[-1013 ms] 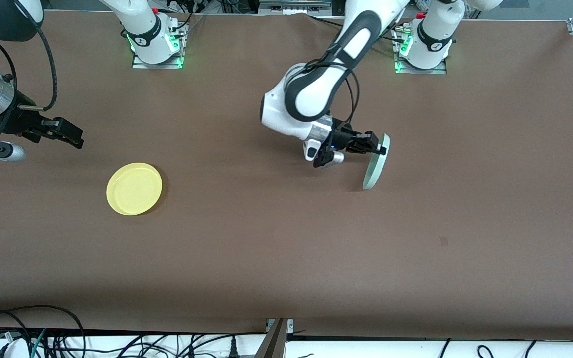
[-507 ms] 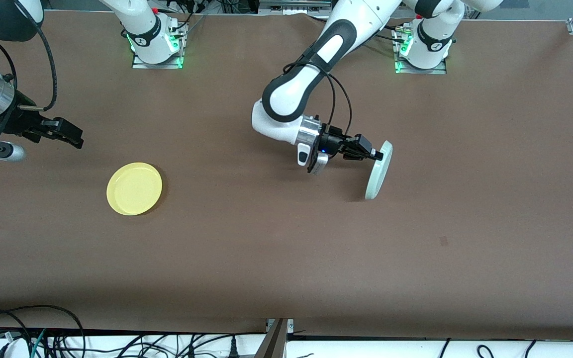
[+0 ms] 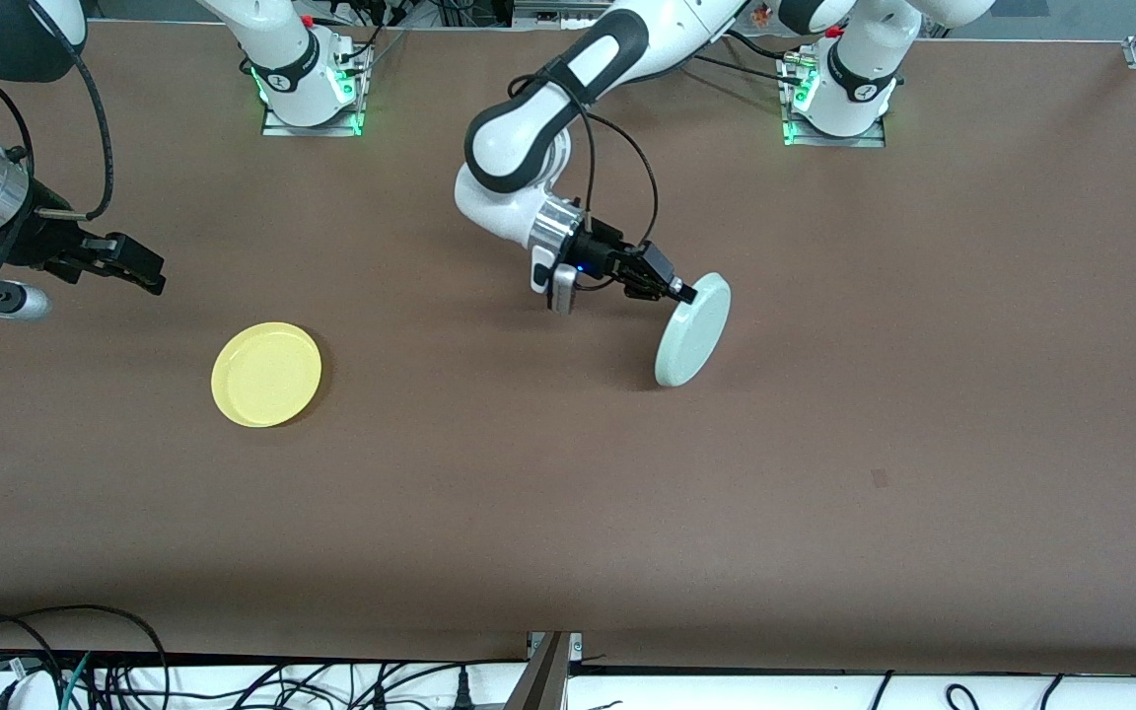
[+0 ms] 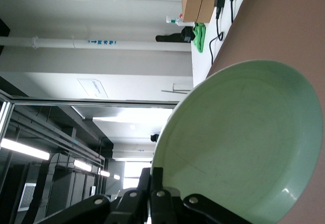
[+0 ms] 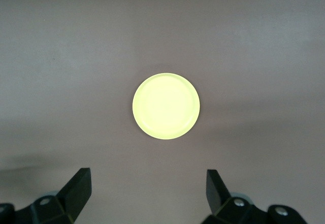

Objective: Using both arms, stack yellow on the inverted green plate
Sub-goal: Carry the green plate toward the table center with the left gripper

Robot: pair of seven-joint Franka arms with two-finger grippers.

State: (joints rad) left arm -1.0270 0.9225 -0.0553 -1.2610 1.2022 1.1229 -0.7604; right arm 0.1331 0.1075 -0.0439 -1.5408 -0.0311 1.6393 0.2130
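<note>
Your left gripper (image 3: 683,292) is clamped tight on the rim of the green plate (image 3: 693,330), over mid-table. The plate hangs tilted, its underside facing the front camera; its lower edge sits at or just above the table (image 3: 923,394), contact not resolvable. In the left wrist view the plate's hollow face (image 4: 244,142) takes up much of the right half of the frame, with the fingers (image 4: 167,201) pinching the rim.

Your right gripper (image 3: 139,266) waits in the air toward the right arm's end of the table, jaws spread wide and holding nothing. The right wrist view shows both fingers (image 5: 76,188) far apart with the yellow plate (image 5: 166,105) seen between them, farther off.

You have the yellow plate (image 3: 266,374) lying flat, rim up, on the table, well apart from the green plate.
</note>
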